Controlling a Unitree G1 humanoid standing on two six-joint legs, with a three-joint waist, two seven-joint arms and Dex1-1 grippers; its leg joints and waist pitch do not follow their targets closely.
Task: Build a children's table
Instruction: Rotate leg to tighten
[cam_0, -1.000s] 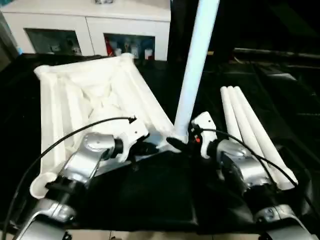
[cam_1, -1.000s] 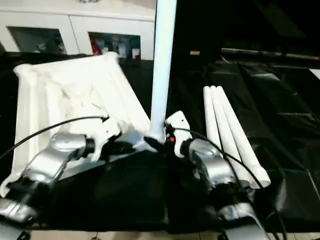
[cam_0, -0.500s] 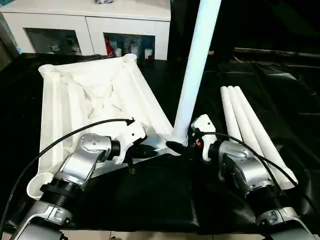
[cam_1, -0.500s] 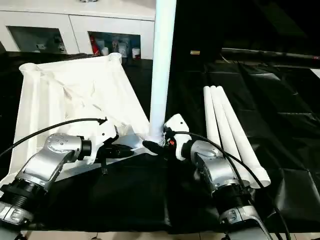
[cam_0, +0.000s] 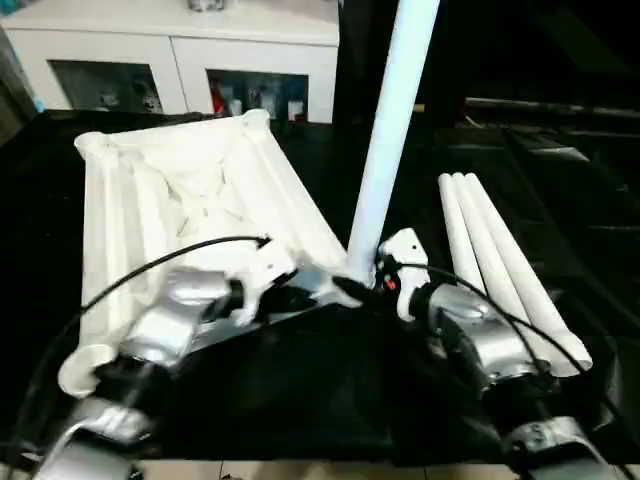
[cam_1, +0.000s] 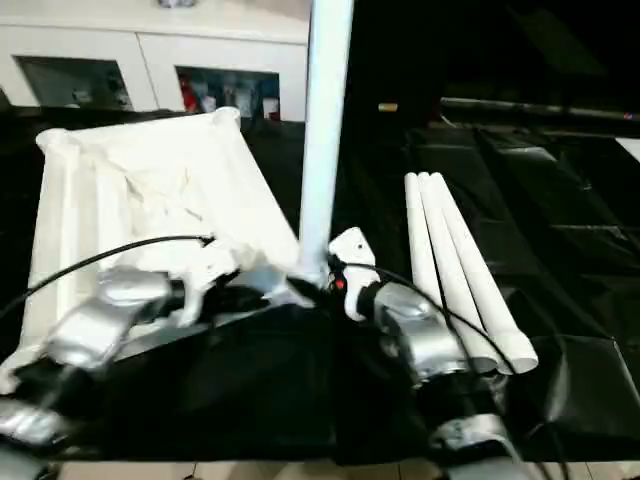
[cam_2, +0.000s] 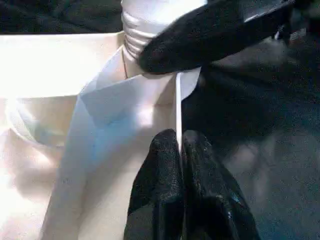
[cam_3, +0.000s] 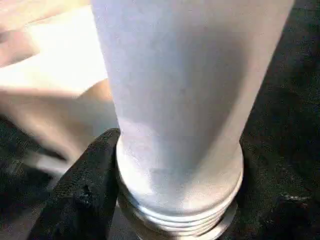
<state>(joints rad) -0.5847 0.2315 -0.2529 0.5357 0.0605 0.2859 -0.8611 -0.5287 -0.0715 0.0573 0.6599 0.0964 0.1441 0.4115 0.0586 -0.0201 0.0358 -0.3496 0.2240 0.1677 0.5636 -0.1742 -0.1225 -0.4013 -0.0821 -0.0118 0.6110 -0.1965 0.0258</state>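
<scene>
Black-covered work table, white cabinet behind

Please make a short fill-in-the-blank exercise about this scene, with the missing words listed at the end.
1. The number of legs lying loose on the black cover is ____.
2. The standing leg sits in a corner socket of the ____.
3. The right gripper has its fingers around the standing leg's ____ end.
4. The left gripper is shut on the tabletop's ____.

Missing words: three; tabletop; lower; rim
</scene>
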